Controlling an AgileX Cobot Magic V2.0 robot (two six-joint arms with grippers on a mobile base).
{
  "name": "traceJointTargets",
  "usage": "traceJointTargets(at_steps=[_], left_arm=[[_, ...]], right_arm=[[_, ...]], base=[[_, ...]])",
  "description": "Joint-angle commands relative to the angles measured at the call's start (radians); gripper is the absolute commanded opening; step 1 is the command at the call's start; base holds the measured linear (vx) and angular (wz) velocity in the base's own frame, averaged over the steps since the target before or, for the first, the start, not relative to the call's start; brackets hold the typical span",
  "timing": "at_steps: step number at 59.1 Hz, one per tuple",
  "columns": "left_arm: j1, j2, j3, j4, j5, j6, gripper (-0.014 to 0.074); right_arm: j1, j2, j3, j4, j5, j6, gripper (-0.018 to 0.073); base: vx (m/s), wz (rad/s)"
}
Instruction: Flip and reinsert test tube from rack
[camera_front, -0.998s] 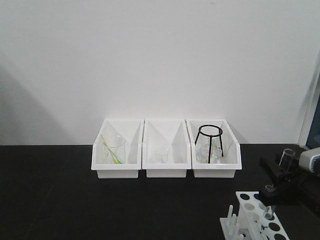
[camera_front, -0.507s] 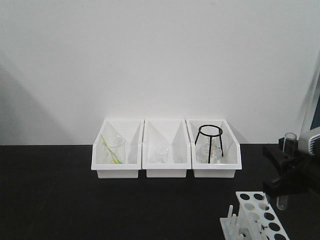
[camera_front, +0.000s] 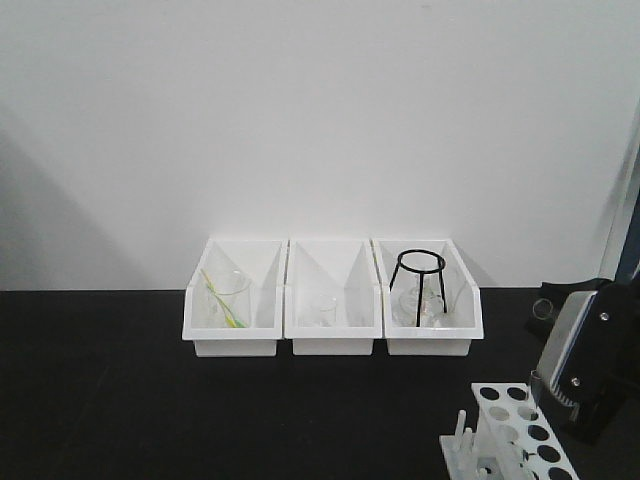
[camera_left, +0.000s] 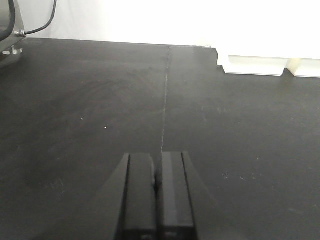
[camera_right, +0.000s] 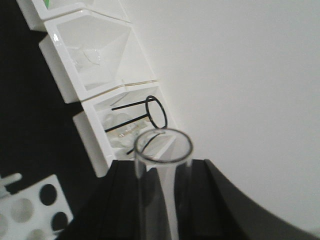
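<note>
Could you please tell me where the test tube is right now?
The test tube is clamped in the right claw, open rim facing the wrist camera; in the front view it hangs at far right, next to the rack's far end.

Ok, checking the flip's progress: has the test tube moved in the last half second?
Yes. The test tube, held in the right gripper, has turned with it.

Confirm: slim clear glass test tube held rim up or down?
Neither: the test tube is roughly level in the right gripper fingers, mid-flip.
</note>
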Motion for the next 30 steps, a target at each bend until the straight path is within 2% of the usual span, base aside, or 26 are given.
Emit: traceJointTargets(at_steps=[1,7,18,23,30], left_arm=[[-0.007,-0.011,0.000,-0.004,-0.087,0.000,-0.0006],[-0.007,-0.011,0.000,-0.004,-0.087,0.000,-0.0006],[-0.007,-0.011,0.000,-0.004,-0.087,0.000,-0.0006],[-0.007,-0.011,0.000,-0.004,-0.087,0.000,-0.0006],[-0.007,-0.011,0.000,-0.004,-0.087,0.000,-0.0006]], right_arm=[[-0.004,-0.024,-0.059,-0.061,-0.008,-0.048,0.0127],[-0.004,-0.024,-0.076,-0.139,0.004,-0.082,0.0127],[-0.004,-0.027,-0.079,-0.254,0.040,-0.078,0.0127],[-0.004,-0.030,-0.079,-0.217,0.037,-0.019,0.0127],[-0.004,-0.038,-0.079,-0.099,0.019,0.108,0.0127]], base=[[0.00,0.00],[0.00,0.00],[0.00,0.00],[0.00,0.00],[0.00,0.00]])
